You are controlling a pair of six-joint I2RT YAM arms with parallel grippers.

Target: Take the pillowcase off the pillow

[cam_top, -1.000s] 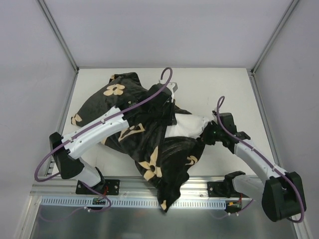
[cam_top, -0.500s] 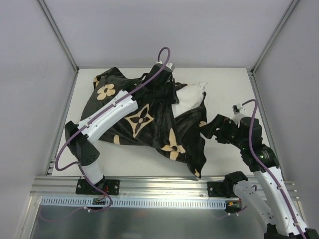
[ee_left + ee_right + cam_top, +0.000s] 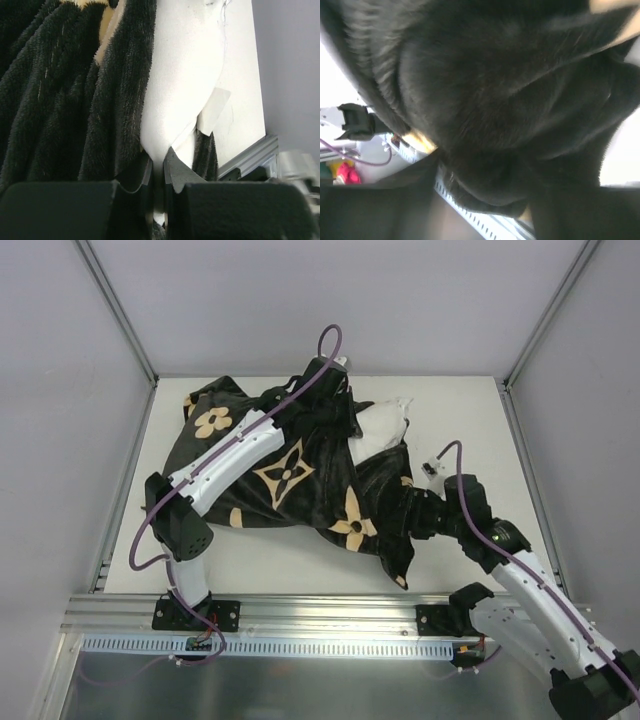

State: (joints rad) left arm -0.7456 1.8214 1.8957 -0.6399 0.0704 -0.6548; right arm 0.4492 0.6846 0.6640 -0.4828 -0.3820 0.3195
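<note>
Left claw point(image 3: 159, 172), black, two-fingered: the jaws are pressed together on a thin pinch of the plain white soft pillow point(image 3: 185, 75). Its cloth is seen narrowing into them at the lower centre of the left wrist view. A small white label point(image 3: 214, 107) hangs just beside.

Right claw point(image 3: 405, 512), black, two-fingered: the jaws are held apart, with a bulge of the black velvety pillowcase printed with tan flowers point(image 3: 300, 490) between them. No pinch can be made out.

Location: the pillow is found at the upper centre of the overhead view, with one white corner bared to the right of the left wrist and the rest covered. The pillowcase is spread across the middle of the white table point(image 3: 470, 430), with one tail trailing to the lower centre, near the aluminium rail point(image 3: 300, 615).

Hazards, as judged:
- The hold on the pillow looks shallow. It may be pulled free once the cover is tugged, so that both are dragged together.
- If too thick a bunch is taken by the right jaws, pillow may be caught along with cover, and nothing would be separated.
- The trailing tail may be drawn off the table's lower edge.

Pose:
- The left arm is stretched from lower left to upper centre, lying over the cover, with the wrist bent down.
- The right arm is folded in from lower right, and its claw is pointed leftward into the cover's right-hand edge.
</note>
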